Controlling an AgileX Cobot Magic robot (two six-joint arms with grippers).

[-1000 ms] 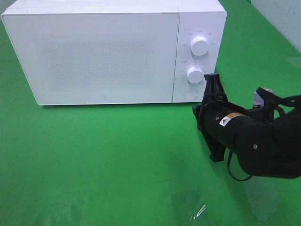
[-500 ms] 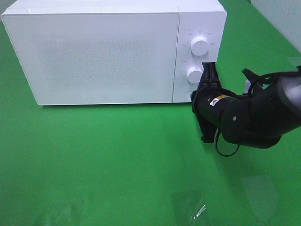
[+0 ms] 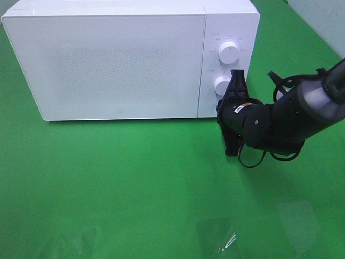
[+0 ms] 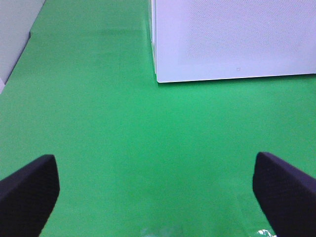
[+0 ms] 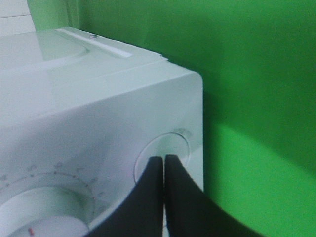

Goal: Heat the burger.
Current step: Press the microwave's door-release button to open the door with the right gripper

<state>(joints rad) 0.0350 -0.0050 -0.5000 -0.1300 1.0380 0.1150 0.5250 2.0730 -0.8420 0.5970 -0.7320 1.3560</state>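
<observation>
Black right hand, looped cable, possibly orange label.

Microwave glossy wht plastic, table matt grn

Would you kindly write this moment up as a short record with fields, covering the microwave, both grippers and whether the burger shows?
microwave: white, on the green table
door: closed
right gripper: shut, tips at the round button below the two knobs; contact unclear
left gripper: open, empty, above bare table near the microwave's corner
burger: not in any view
</observation>
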